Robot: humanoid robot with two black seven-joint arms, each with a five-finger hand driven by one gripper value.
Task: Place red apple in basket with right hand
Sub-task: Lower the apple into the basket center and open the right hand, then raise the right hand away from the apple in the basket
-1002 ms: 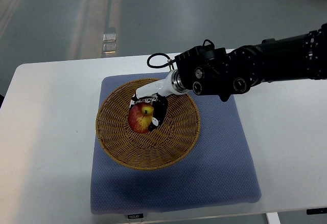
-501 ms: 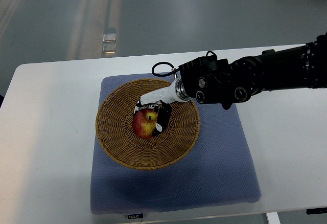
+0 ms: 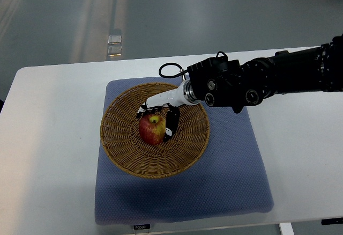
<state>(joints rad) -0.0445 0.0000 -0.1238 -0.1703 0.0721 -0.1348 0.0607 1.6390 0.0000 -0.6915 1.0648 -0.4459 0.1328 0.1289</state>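
The red apple (image 3: 152, 130), with a yellow patch near its stem, lies in the middle of the round wicker basket (image 3: 128, 154). My right hand (image 3: 157, 117) reaches in from the right, just above and behind the apple. Its fingers are spread loosely to either side of the apple. One black finger (image 3: 172, 122) hangs down by the apple's right side. The apple rests on the basket's bottom. My black right forearm (image 3: 257, 82) stretches to the right edge.
The basket stands on a blue cushion (image 3: 214, 181), which lies on a white table (image 3: 48, 154). The table's far edge (image 3: 107, 60) borders a grey floor. A black cable loop (image 3: 167, 71) sticks up from my wrist.
The apple sank slightly to the basket's bottom and stayed there. My right hand's fingers loosened from it and the wrist lowered a little.
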